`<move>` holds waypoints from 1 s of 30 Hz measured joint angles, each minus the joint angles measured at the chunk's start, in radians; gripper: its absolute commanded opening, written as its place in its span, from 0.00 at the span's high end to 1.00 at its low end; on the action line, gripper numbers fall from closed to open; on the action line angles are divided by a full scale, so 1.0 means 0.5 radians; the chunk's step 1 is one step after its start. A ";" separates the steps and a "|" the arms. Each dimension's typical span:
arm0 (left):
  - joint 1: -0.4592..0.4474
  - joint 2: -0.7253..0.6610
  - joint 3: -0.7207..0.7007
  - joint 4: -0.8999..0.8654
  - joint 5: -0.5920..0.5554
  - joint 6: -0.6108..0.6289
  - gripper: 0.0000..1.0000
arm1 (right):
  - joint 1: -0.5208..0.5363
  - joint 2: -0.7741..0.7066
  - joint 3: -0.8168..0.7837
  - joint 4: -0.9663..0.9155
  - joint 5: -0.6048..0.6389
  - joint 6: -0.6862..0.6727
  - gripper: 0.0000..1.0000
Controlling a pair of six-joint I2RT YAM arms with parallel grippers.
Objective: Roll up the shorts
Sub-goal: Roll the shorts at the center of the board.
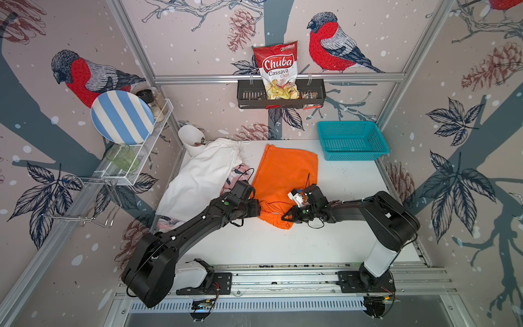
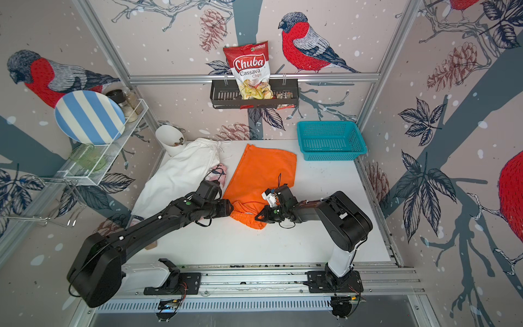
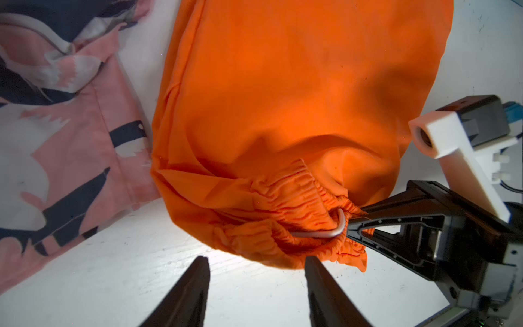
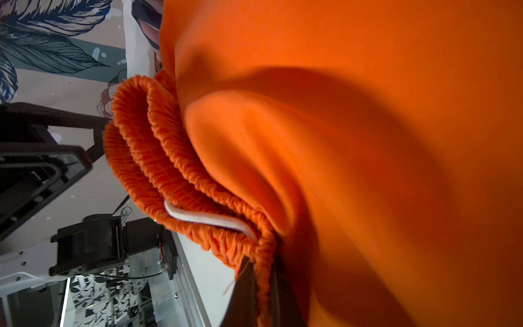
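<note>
Right pincer [image 3: 353, 220] pinched the orange shorts [image 1: 283, 170] by their near waistband [image 3: 297, 192], mid worktop [image 1: 283, 249]; left pincer [image 3: 256, 259] gaped empty beside it. One-sided, the roll could skew or slip, I judged.

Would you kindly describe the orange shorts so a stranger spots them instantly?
On the white tabletop, find the teal plastic basket in the far right corner. Beside it lie the plain bright orange cloth shorts, the only pair whose waistband the right gripper pinches.

Bird-print walls [image 1: 198, 42], white tabletop [image 1: 268, 243]
</note>
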 measured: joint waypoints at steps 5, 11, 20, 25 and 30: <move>-0.024 0.122 0.029 0.007 -0.001 0.020 0.42 | 0.001 0.010 0.003 0.014 -0.005 0.049 1.00; -0.025 0.329 0.118 0.063 -0.076 0.072 0.59 | 0.027 -0.017 0.021 -0.054 0.069 0.040 0.83; -0.025 0.658 0.239 0.128 -0.179 0.121 0.65 | 0.248 -0.390 0.254 -0.661 0.855 -0.271 0.51; -0.025 0.690 0.232 0.186 -0.179 0.156 0.64 | 0.449 -0.498 0.434 -0.872 1.278 -0.603 0.41; -0.025 0.681 0.231 0.205 -0.175 0.155 0.60 | 0.459 -0.321 0.592 -0.897 1.273 -0.859 0.38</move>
